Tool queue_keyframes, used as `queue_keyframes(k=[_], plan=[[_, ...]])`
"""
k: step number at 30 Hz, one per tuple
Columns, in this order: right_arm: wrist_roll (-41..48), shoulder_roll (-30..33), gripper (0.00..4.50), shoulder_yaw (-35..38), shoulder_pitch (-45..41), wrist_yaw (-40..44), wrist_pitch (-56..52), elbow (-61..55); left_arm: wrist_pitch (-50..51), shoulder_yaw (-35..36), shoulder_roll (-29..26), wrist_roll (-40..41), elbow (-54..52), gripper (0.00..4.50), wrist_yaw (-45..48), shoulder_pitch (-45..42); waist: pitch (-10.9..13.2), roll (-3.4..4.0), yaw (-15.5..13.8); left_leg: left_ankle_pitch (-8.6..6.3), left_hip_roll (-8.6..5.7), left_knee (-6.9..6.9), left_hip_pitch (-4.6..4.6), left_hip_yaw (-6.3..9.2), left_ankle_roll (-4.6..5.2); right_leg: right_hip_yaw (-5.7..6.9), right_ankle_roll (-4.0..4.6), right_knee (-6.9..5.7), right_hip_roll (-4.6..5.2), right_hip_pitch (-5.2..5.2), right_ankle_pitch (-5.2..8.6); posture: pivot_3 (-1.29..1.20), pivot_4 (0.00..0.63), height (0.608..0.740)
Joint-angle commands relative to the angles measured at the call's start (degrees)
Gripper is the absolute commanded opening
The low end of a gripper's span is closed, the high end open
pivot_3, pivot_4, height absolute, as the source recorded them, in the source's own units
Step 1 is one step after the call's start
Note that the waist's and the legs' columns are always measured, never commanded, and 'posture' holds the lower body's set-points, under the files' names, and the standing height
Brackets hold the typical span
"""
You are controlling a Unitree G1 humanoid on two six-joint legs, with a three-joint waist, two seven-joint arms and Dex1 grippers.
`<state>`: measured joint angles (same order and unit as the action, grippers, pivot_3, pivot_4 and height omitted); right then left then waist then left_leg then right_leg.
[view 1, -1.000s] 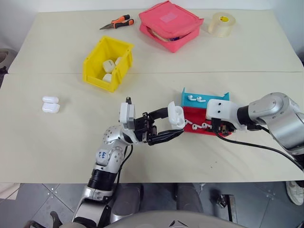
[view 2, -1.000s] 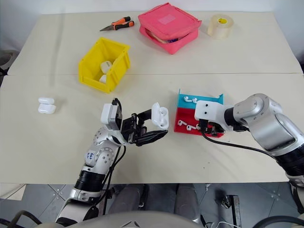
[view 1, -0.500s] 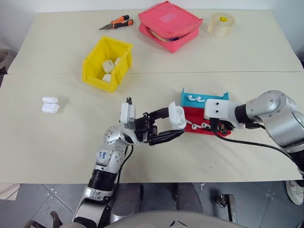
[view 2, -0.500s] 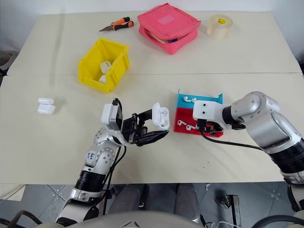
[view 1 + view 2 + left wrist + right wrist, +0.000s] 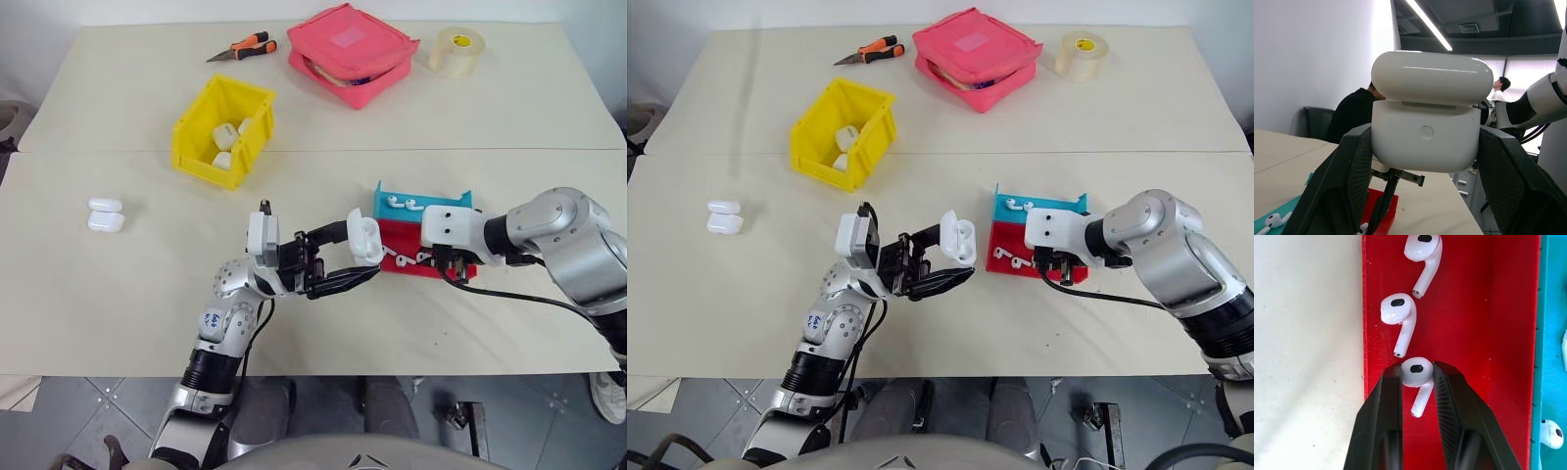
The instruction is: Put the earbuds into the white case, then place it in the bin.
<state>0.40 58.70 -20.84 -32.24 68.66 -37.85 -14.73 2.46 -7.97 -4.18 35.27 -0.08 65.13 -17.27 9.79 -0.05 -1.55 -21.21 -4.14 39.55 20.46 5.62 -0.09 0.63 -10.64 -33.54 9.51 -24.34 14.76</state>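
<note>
My left gripper point(image 5: 362, 251) is shut on an open white case point(image 5: 364, 238), holding it above the table with the lid flipped up; the left wrist view shows the case point(image 5: 1425, 122) between both black fingers point(image 5: 1342, 186). My right gripper point(image 5: 1417, 368) points down into the red tray point(image 5: 1484, 333), its fingers closed on the head of one earbud point(image 5: 1417, 371). Two more earbuds point(image 5: 1398, 311) lie further along the same tray. In the head view the right gripper point(image 5: 443, 262) is over the red tray point(image 5: 407, 264). The yellow bin point(image 5: 196, 142) stands at the back left with several white cases inside.
A blue tray point(image 5: 423, 198) with earbuds adjoins the red one. One open white case lies at the far left. Orange pliers point(image 5: 242, 46), a pink pouch point(image 5: 353, 51) and a tape roll point(image 5: 457, 49) sit along the far edge.
</note>
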Motion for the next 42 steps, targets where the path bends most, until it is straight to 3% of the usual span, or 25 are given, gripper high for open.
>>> queue_keyframes(k=[1,7,11,13,19,26,33,42], plan=[[2.42,1.42,0.63,5.4,3.5,-0.81,-2.42,-2.72,-0.94,-0.64,0.35,-0.27,-1.83,2.78,0.25,0.06,0.0,0.0,-0.03,0.0,-0.01,0.01,0.02,0.01,0.0,0.0,0.0,0.01,0.0,0.0,0.0,0.0,0.15,0.74],[15.64,-4.16,0.63,27.86,15.17,-2.48,3.27,-9.07,-0.13,0.43,0.61,1.53,0.63,2.78,2.09,-1.76,0.01,-0.01,-0.07,-0.01,-0.01,-0.01,0.14,0.0,0.01,0.05,0.0,0.01,0.0,-0.08,0.0,0.0,0.15,0.74],[28.67,-18.47,0.63,41.25,21.14,-9.29,7.97,-15.58,0.29,1.16,0.63,1.97,3.15,2.78,3.73,-3.87,0.01,-0.01,0.01,0.0,0.01,0.03,0.13,-0.01,0.0,0.09,-0.01,-0.02,-0.01,-0.04,-0.01,0.0,0.15,0.74],[32.99,-22.97,0.63,43.23,22.17,-12.28,8.25,-18.26,0.49,1.64,0.54,2.43,3.7,2.78,4.68,-4.37,0.0,0.01,0.09,0.01,0.03,0.05,0.12,0.0,-0.02,0.07,-0.01,-0.06,-0.02,-0.06,-0.01,0.0,0.15,0.74],[43.61,-35.7,0.63,40.2,25.53,-23.93,8.6,-26.29,2.19,2.47,0.37,2.36,5.46,2.78,5.29,-6.1,-0.01,0.02,0.16,0.01,0.02,0.08,0.09,0.09,-0.02,0.02,-0.01,-0.15,-0.03,-0.07,-0.01,0.0,0.15,0.74],[45.41,-42.83,0.63,31.31,28.39,-29.69,11.25,-28.67,5.24,3.39,-0.43,3.03,5.04,2.78,6.21,-7.28,-0.02,0.04,0.23,0.01,-0.03,0.1,0.08,0.1,-0.01,-0.02,-0.01,-0.2,-0.03,-0.07,-0.01,0.0,0.15,0.74],[42.59,-43.86,0.63,26.57,28.53,-30.81,15.81,-25.95,6.54,3.36,-0.45,3.06,3.9,2.78,6.54,-6.96,-0.02,0.04,0.29,0.0,-0.03,0.09,0.07,0.1,-0.01,-0.02,0.0,-0.21,-0.03,-0.08,0.0,0.0,0.15,0.74],[41.15,-42.27,0.63,25.62,29.27,-29.76,19.02,-22.0,6.49,3.43,-0.12,2.77,3.37,2.78,6.39,-7.13,-0.02,0.04,0.31,0.0,-0.03,0.08,0.06,0.08,-0.01,-0.02,0.0,-0.21,-0.03,-0.08,0.0,0.0,0.15,0.74]])
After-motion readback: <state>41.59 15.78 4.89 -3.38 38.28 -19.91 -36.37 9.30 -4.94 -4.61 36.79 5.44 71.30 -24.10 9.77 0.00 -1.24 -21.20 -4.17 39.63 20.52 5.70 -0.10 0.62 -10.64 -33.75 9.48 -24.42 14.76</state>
